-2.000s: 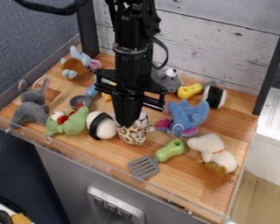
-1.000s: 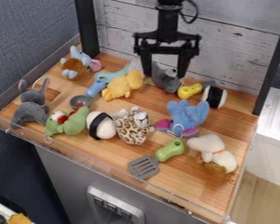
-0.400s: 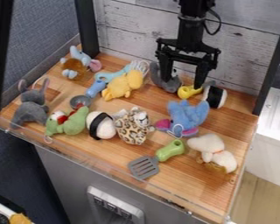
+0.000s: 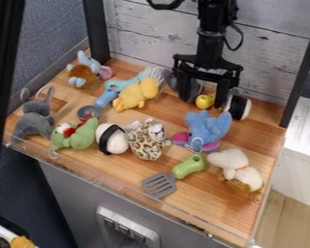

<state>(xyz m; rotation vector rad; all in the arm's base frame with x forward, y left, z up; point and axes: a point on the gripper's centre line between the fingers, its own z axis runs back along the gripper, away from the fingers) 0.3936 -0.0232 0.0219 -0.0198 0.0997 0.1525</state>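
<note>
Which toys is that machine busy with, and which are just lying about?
Nearest the open pincer:
yellow toy
grey plush, partly hidden behind it

Lying about:
blue plush elephant
green-handled spatula
spotted plush
yellow plush
green plush
long-eared grey plush

Utensil handle [image 4: 205, 100] left of sushi toy [image 4: 240, 107]

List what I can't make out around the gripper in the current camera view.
All in the camera view:
- Face of the grey plush toy: mostly hidden behind the gripper.
- Far end of the yellow handle: hidden by a gripper finger.
- Whether the fingers touch either one: they overlap at this slant, so contact can't be judged.
- Upper part of the robot arm: cut off by the top edge.
</note>
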